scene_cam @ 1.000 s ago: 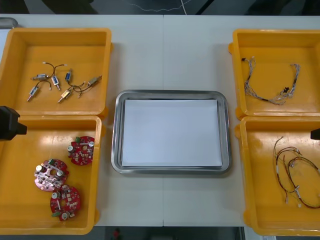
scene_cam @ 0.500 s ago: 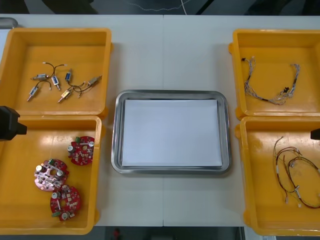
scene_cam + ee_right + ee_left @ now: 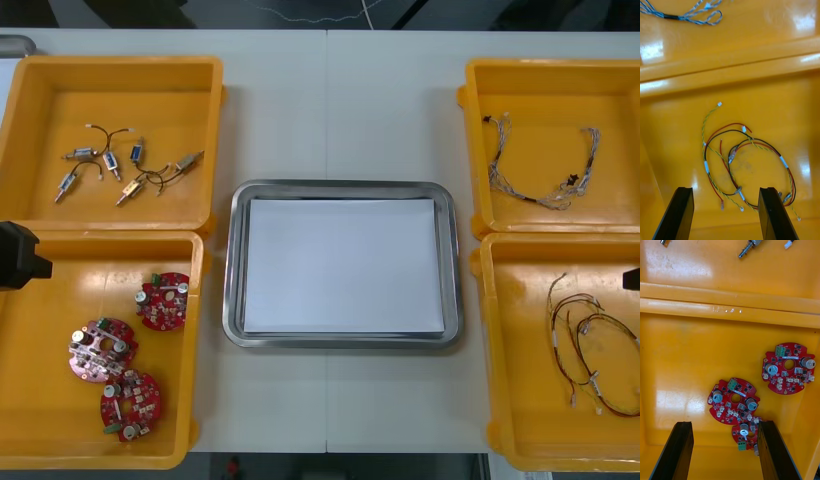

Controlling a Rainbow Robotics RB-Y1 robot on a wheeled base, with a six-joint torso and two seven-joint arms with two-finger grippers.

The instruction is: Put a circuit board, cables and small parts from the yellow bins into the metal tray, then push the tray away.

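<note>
Three round red circuit boards (image 3: 162,300) (image 3: 789,367) lie in the near left yellow bin (image 3: 40,420). My left gripper (image 3: 725,425) hangs open above them, one board (image 3: 733,400) just ahead of its fingers; it shows at the left edge of the front view (image 3: 20,255). My right gripper (image 3: 726,191) is open over the red, yellow and black cables (image 3: 745,165) (image 3: 590,350) in the near right bin (image 3: 500,400). The metal tray (image 3: 340,188), white inside, sits mid-table with nothing in it.
The far left bin (image 3: 30,90) holds several small metal parts (image 3: 125,165) (image 3: 750,245). Twisted blue and white cables (image 3: 545,165) (image 3: 688,13) lie in the far right bin (image 3: 480,100). Bare table lies beyond the tray.
In the front view, both arms' dark ends at the side edges have slid slightly toward the table's near edge. Nothing else has moved.
</note>
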